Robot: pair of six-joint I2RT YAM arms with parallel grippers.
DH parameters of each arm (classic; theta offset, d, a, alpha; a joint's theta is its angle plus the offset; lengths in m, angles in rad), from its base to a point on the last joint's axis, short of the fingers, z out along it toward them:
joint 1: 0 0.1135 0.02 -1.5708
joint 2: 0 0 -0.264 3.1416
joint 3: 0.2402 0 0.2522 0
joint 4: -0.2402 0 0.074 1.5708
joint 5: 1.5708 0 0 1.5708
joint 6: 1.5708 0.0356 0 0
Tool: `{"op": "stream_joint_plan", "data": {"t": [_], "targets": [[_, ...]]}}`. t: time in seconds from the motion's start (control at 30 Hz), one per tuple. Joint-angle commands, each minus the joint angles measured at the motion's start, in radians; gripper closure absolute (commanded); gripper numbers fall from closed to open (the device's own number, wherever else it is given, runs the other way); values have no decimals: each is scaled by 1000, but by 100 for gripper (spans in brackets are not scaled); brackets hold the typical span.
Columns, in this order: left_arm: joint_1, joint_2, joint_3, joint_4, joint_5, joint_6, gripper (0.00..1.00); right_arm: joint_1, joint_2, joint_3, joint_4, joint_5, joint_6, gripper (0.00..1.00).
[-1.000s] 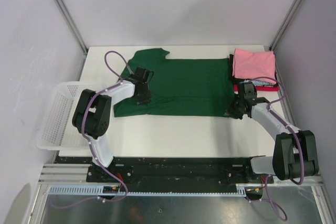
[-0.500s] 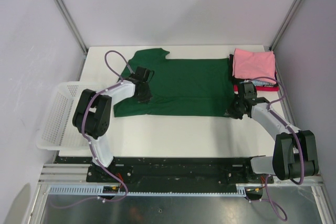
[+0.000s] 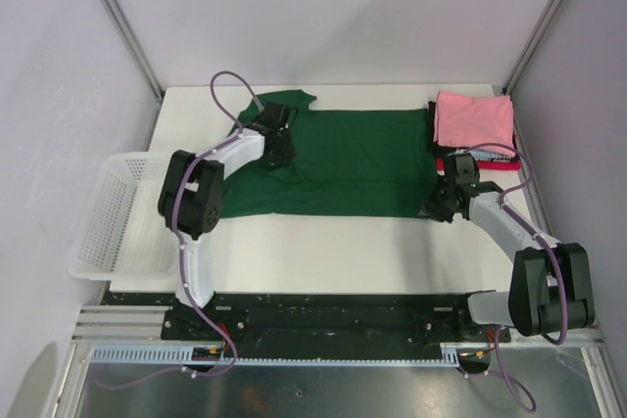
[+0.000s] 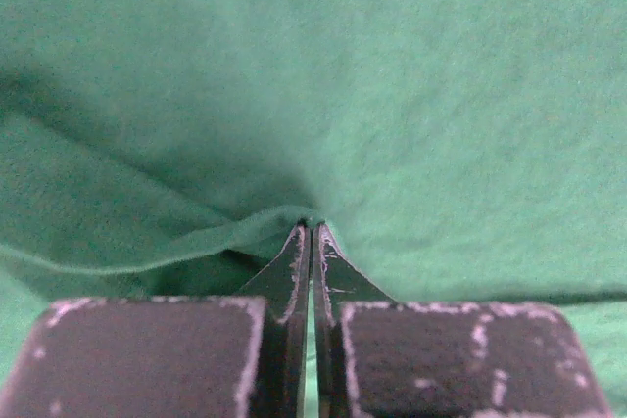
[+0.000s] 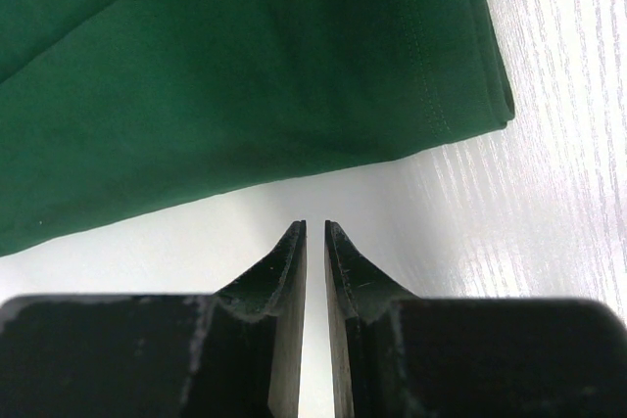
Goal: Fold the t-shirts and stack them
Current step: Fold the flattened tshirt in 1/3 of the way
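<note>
Between the closed jaws of the left gripper (image 4: 311, 227) a pinched ridge of green tee (image 4: 441, 95) sits, seemingly caught for folding over, while just ahead of the slightly parted, empty jaws of the right gripper (image 5: 314, 227) lies the tee's hem corner.

Mostly hidden under pink shirt (image 3: 474, 118): red shirt (image 3: 507, 166). Left arm (image 3: 220, 159) covers part of green shirt (image 3: 343, 163); left wrist view cuts off its edges.
</note>
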Motion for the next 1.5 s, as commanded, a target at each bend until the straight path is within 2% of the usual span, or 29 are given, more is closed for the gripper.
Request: {"op": "stream_joint_plan", "data": {"t": [0.0, 0.17, 0.23, 0.4, 0.53, 0.77, 0.9, 1.07, 1.27, 1.47], "targets": [[-9, 81, 101, 9, 63, 71, 98, -9, -2, 36, 2, 8, -22, 83], [-9, 146, 173, 12, 102, 112, 91, -13, 6, 43, -3, 14, -33, 83], [-10, 156, 186, 20, 115, 124, 85, -12, 12, 43, 0, 14, -33, 83], [-10, 133, 198, 45, 136, 153, 54, -9, 24, 45, 8, 12, -31, 83], [-9, 61, 193, 60, 126, 172, 37, -3, 31, 45, 14, 11, -25, 83], [-7, -111, 81, 96, 76, 166, 31, 17, 48, 45, 28, 13, -16, 83], [-4, -286, -150, 91, -72, 53, 61, 24, 47, 45, 25, 21, -18, 83], [5, -333, -309, 89, -119, -23, 86, 26, 48, 45, 24, 22, -19, 83], [10, -293, -341, 92, -123, -48, 99, 31, 52, 45, 26, 24, -18, 83], [12, -189, -247, 91, -129, -49, 100, 31, 56, 45, 27, 25, -19, 83]]}}
